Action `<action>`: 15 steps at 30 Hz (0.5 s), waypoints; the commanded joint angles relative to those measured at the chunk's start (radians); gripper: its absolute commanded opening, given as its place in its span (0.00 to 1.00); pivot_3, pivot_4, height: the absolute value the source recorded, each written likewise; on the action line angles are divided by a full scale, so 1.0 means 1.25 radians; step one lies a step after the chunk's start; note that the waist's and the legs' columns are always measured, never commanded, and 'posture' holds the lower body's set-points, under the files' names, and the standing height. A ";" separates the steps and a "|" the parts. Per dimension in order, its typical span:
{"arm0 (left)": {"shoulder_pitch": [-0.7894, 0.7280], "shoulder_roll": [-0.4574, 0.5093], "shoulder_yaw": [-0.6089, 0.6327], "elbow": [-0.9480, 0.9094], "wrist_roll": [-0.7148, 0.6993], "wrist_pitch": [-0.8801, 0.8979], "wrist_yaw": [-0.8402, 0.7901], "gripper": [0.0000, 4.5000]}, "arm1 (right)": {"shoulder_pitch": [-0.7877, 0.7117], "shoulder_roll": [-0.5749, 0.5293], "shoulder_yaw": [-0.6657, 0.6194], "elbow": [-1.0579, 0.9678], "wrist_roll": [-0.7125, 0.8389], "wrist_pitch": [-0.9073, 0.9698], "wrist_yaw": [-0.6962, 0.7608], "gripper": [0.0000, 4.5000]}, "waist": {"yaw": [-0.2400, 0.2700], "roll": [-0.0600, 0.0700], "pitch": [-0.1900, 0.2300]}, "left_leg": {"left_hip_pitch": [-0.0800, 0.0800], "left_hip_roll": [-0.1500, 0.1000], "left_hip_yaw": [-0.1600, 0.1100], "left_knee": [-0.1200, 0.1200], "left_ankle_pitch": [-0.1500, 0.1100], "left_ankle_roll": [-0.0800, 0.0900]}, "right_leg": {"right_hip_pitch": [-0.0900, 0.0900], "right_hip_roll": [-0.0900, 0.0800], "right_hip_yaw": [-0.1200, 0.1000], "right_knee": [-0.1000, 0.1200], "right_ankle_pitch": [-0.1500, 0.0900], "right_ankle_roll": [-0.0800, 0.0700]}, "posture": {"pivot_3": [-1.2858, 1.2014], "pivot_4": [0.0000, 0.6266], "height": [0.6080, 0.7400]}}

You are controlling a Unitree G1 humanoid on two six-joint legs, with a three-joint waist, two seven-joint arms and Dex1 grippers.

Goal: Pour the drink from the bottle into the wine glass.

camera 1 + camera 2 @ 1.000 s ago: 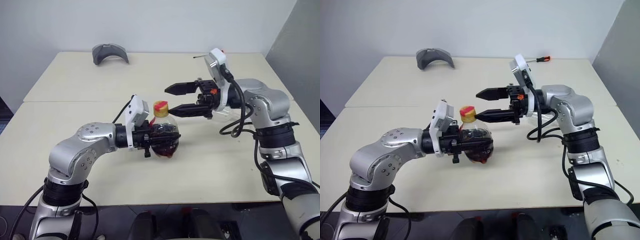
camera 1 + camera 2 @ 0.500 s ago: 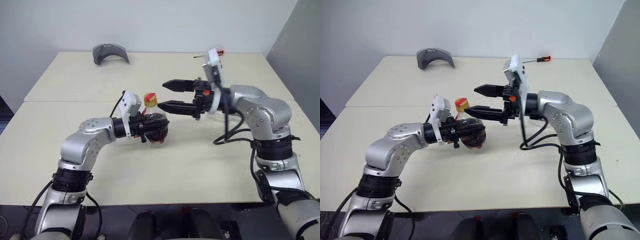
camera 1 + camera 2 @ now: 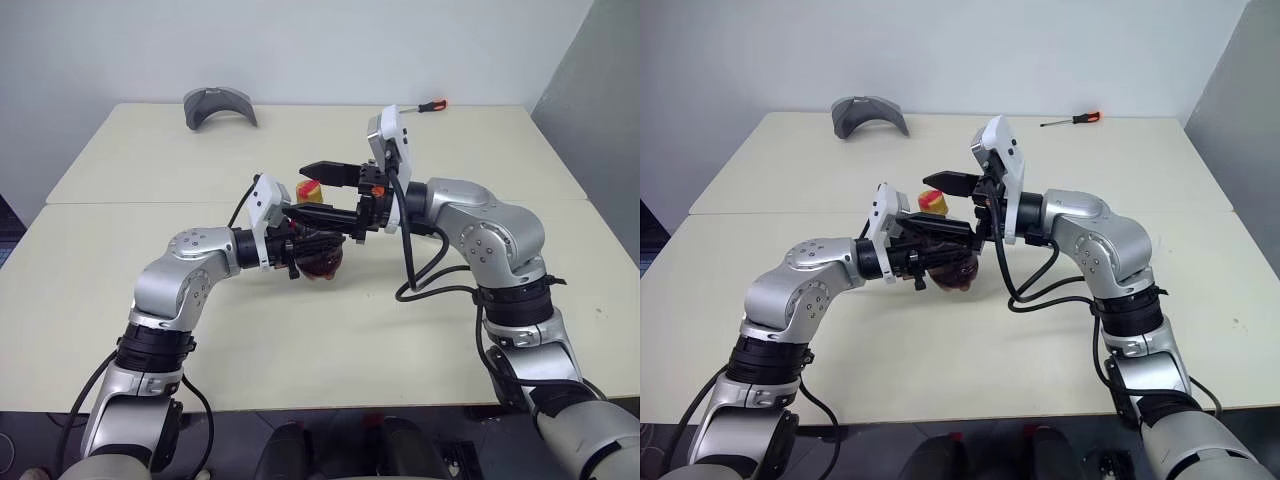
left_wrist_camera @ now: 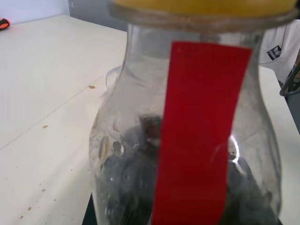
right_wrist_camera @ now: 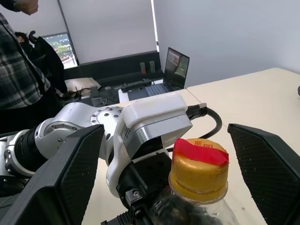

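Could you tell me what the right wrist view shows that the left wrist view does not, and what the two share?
Right wrist view: the right tool open on either side of the yellow cap, the left arm's white wrist housing, a laptop and a person in a plaid shirt. Left wrist view: the dark drink low in the belly. Both: the bottle, its red tag strip and the table.

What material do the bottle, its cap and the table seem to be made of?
Bottle: clear and glossy, likely thin plastic, though glass cannot be ruled out; the dark drink shows through, and highlights sit on its wall.
Cap: yellow, smooth, probably plastic, with a red strip like tape over it.
Table: pale cream, matte, flat; looks like laminate board.
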State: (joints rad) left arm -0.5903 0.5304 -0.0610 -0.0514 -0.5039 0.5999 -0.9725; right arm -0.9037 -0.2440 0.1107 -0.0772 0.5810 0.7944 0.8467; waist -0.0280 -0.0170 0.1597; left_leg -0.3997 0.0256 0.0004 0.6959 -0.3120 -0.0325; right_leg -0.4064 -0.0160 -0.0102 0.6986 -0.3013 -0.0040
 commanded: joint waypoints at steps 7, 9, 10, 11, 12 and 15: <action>0.000 0.012 0.018 -0.061 -0.012 -0.005 -0.003 0.25 | -0.038 -0.007 0.006 0.041 -0.023 -0.051 0.022 1.00 | 0.000 0.000 0.000 | 0.000 0.000 0.000 0.000 0.000 0.000 | 0.000 0.000 0.000 0.000 0.000 0.000 | 0.52 0.24 1.00; -0.001 0.010 0.018 -0.061 -0.013 -0.004 -0.002 0.25 | -0.041 -0.007 0.007 0.062 -0.030 -0.060 0.025 0.92 | 0.000 0.000 0.000 | 0.000 0.000 0.000 0.000 0.000 0.000 | 0.000 0.000 0.000 0.000 0.000 0.000 | 0.52 0.24 1.00; -0.001 0.010 0.018 -0.061 -0.013 -0.005 -0.002 0.25 | -0.041 -0.008 0.008 0.072 -0.034 -0.066 0.029 0.86 | 0.000 0.000 0.000 | 0.000 0.000 0.000 0.000 0.000 0.000 | 0.000 0.000 0.000 0.000 0.000 0.000 | 0.52 0.24 1.00; -0.001 0.010 0.018 -0.061 -0.013 -0.005 -0.002 0.25 | -0.041 -0.011 0.011 0.078 -0.039 -0.072 0.035 0.79 | 0.000 0.000 0.000 | 0.000 0.000 0.000 0.000 0.000 0.000 | 0.000 0.000 0.000 0.000 0.000 0.000 | 0.52 0.24 1.00; -0.001 0.010 0.018 -0.061 -0.012 -0.005 -0.003 0.25 | -0.042 -0.013 0.012 0.083 -0.042 -0.076 0.039 0.72 | 0.000 0.000 0.000 | 0.000 0.000 0.000 0.000 0.000 0.000 | 0.000 0.000 0.000 0.000 0.000 0.000 | 0.52 0.24 1.00; -0.002 0.011 0.020 -0.059 -0.013 -0.005 -0.002 0.25 | -0.047 -0.015 0.009 0.091 -0.043 -0.079 0.050 0.49 | 0.000 0.000 0.000 | 0.000 0.000 0.000 0.000 0.000 0.000 | 0.000 0.000 0.000 0.000 0.000 0.000 | 0.52 0.24 1.00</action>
State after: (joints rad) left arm -0.5789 0.5370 -0.0604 -0.0743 -0.5041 0.6073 -0.9698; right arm -0.9332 -0.2596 0.1296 0.0455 0.5291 0.7110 0.9035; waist -0.0286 -0.0167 0.1598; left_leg -0.3997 0.0256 0.0006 0.6958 -0.3120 -0.0324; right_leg -0.4066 -0.0159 -0.0101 0.6986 -0.3013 -0.0040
